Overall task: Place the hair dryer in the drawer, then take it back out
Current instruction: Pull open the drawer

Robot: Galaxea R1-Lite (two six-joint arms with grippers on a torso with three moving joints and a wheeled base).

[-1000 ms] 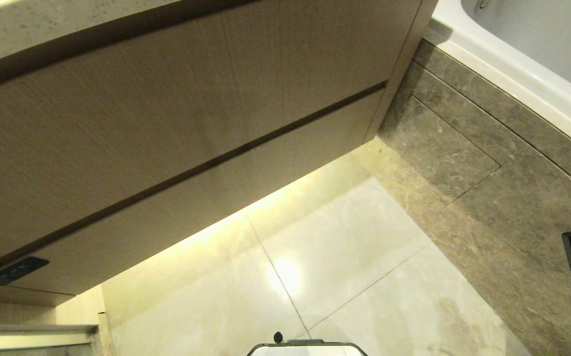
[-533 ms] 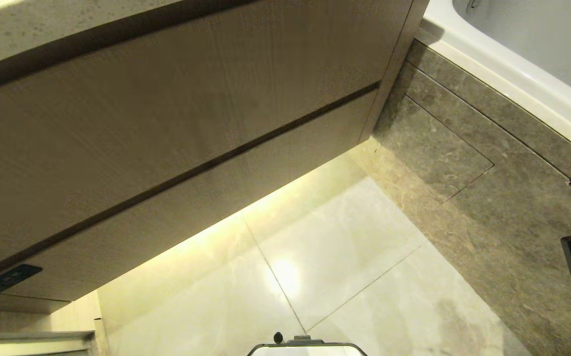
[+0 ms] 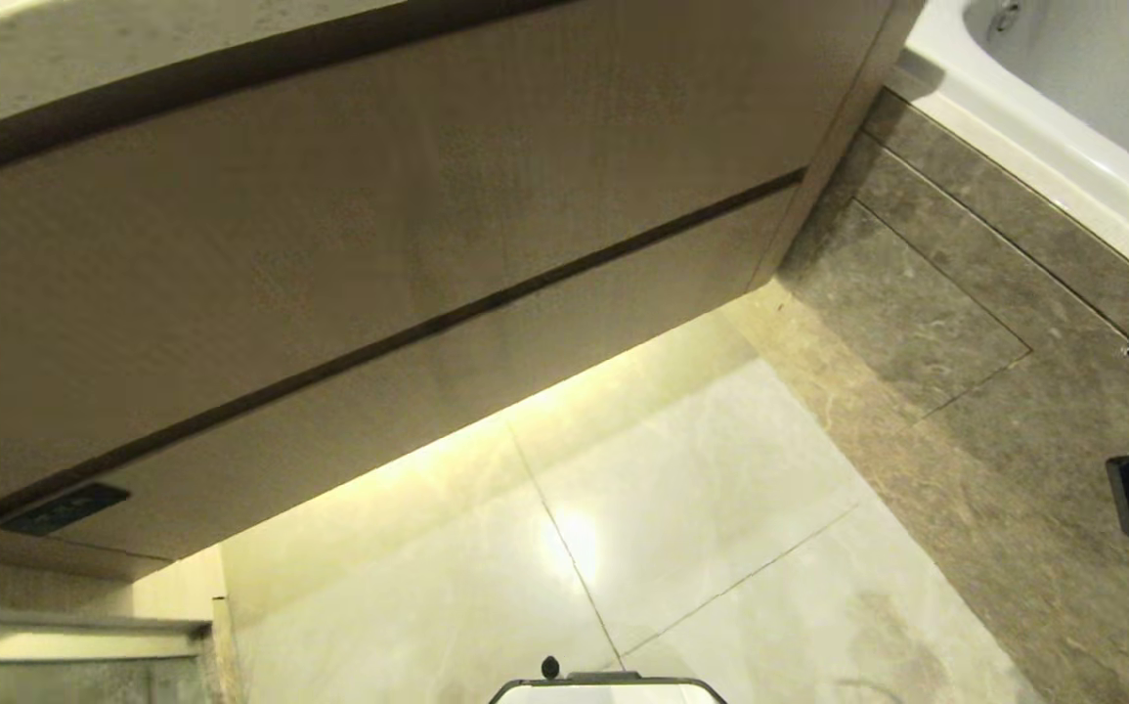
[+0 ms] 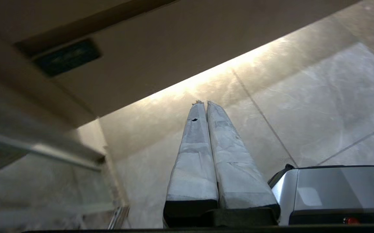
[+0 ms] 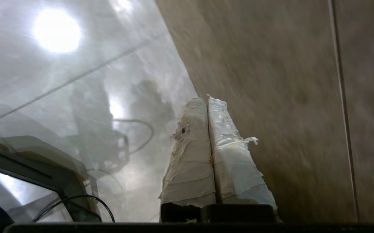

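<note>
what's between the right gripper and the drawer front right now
Nothing visible. The right gripper, shut and empty, hangs over open floor beside the grey stone panel. The labelled drawer is closed. No hair dryer shows in any view.

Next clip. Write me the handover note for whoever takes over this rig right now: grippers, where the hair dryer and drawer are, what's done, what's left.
Left gripper: shut, empty, hanging over the pale floor tiles.
Right gripper: shut, empty, beside the grey stone panel; only the arm's edge shows in the head view.
Drawer: the lower wood-grain front with the small black label, closed.
Hair dryer: in no view, so its place is unknown.
Done: cannot tell from here whether it has gone in or come out.
Left: find the hair dryer before opening the drawer.
</note>
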